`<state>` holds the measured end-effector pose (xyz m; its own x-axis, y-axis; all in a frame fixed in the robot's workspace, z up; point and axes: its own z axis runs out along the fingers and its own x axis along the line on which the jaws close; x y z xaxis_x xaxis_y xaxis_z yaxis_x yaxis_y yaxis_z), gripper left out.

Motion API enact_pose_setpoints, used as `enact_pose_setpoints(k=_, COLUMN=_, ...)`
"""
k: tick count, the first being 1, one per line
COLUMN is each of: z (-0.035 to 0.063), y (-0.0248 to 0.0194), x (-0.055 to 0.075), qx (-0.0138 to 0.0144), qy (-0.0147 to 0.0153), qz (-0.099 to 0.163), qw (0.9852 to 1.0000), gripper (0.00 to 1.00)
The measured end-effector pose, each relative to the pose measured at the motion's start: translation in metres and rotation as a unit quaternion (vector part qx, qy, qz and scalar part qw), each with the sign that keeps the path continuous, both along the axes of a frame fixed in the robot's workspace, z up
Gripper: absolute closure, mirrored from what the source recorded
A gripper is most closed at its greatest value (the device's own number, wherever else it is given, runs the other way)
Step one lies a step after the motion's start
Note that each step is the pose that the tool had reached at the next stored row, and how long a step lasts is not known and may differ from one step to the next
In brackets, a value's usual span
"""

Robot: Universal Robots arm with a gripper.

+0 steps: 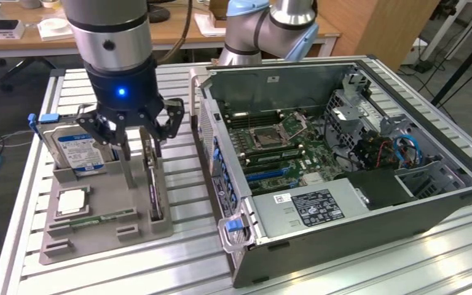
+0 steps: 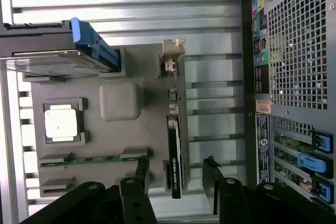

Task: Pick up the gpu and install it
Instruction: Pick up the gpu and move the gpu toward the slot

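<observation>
In the exterior view, a drive (image 1: pixel 76 150) stands at the tray's (image 1: pixel 96 236) far left corner. The arm (image 1: pixel 109 37) hangs plumb over the tray — wrist straight down, gripper (image 1: pixel 135 140) above the gpu (image 1: pixel 154 190). Its fingers (image 2: pixel 140 174) are spread wide, one to each side of the card, holding nothing. The gpu stands on edge in a slot along the tray's right edge — beside it the open case (image 1: pixel 343 153) sits on the worktop (image 1: pixel 179 264).

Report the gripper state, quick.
Gripper: open, holding nothing; fingers to either side of the gpu, gaps showing on both sides.
</observation>
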<state>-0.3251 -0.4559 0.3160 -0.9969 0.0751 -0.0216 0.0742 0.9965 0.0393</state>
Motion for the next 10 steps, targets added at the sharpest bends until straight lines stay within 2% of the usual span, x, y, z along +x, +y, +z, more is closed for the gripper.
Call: enact_pose_setpoints(k=10, z=-0.0182, y=-0.0027, x=0.002, qx=0.0000, qy=0.0000, qz=0.000, qw=1.0000, gripper=0.47)
